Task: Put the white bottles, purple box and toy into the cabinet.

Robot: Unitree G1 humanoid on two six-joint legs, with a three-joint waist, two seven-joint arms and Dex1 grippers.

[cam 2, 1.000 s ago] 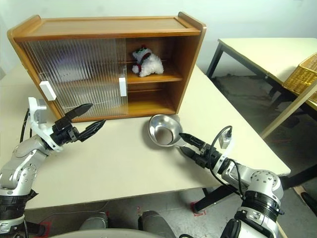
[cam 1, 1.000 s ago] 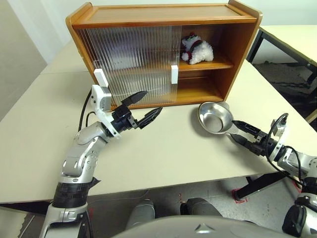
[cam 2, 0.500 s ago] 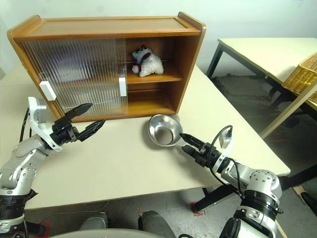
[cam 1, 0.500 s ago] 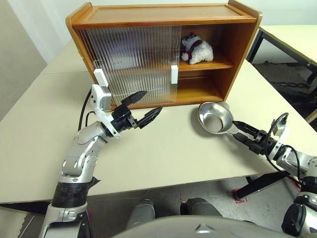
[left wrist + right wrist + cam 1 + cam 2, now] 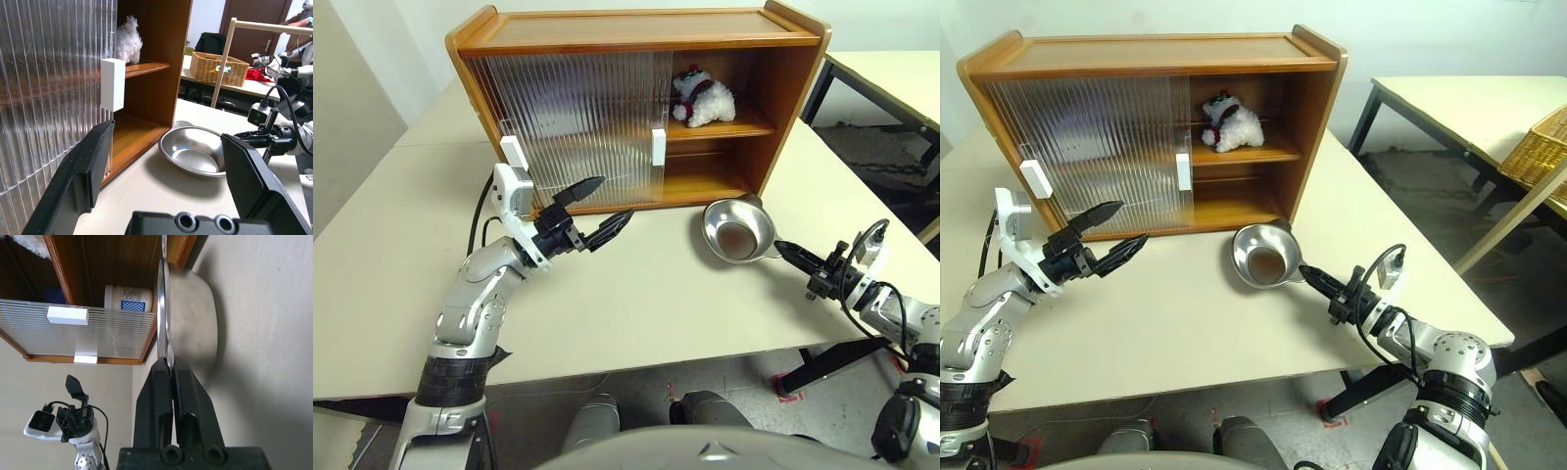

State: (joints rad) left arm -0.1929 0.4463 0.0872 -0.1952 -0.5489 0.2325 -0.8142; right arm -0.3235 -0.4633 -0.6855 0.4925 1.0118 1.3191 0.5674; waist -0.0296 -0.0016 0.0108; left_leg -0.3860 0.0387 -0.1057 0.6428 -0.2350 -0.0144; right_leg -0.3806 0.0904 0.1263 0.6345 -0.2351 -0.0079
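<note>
**Toy on the cabinet's upper shelf, bowl rim pinched by the right gripper**

The toy (image 5: 702,98), a white plush snowman with a red-and-green scarf, is seen lying on the upper shelf of the cabinet (image 5: 636,29), in the open right-hand part beside the cabinet's right wall. One white bottle (image 5: 128,298) with a blue-printed label is seen inside the cabinet, behind the edge of the ribbed sliding door (image 5: 568,127); which shelf it is on cannot be told. The door covers the left and middle of the cabinet front, and two white handles (image 5: 658,147) are fixed to it.

In front of the cabinet's open right end, a metal bowl (image 5: 736,233) is found on the table (image 5: 636,294), tilted so that its far edge is near the cabinet's base. Its near rim is gripped by the right gripper (image 5: 169,374), whose fingers are pressed together on the thin metal edge.

The left gripper (image 5: 592,211) is held in front of the cabinet's lower left part, just before the sliding door, with its fingers spread wide and nothing between them.
</note>
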